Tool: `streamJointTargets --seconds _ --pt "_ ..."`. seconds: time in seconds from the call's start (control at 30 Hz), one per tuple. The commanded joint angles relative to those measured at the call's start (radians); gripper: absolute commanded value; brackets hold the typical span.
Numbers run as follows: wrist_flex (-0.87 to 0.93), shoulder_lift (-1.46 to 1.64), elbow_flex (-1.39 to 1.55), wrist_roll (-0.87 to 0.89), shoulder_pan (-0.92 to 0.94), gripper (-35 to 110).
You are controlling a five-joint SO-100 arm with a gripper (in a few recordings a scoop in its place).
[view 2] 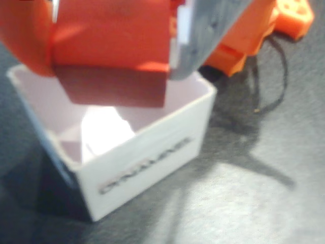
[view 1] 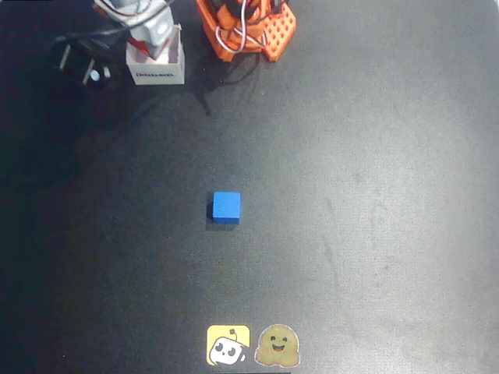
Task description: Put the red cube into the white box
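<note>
Overhead view: the gripper (view 1: 153, 35) hangs above the white box (view 1: 156, 72) at the table's far edge, well apart from a blue cube (view 1: 226, 207)

Wrist view: the jaws clamp the red cube (view 2: 111, 56) by opposite flat faces, directly over the box (view 2: 147, 160) opening; it looks rigid, light, smooth

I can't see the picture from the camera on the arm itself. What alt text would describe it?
A claw holds a red cube just above the open top of a white box with blurred dark lettering on its side. The box sits on a dark table, with orange robot parts behind it.
</note>
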Motion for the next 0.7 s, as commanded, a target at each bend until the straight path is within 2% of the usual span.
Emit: streamJointTargets --seconds 0.0,0.33,0.67 --pt "-0.028 0.025 0.000 -0.037 0.023 0" --pt "-0.051 0.028 0.020 -0.084 0.063 0" --pt "-0.008 0.021 0.035 -0.071 0.064 15"
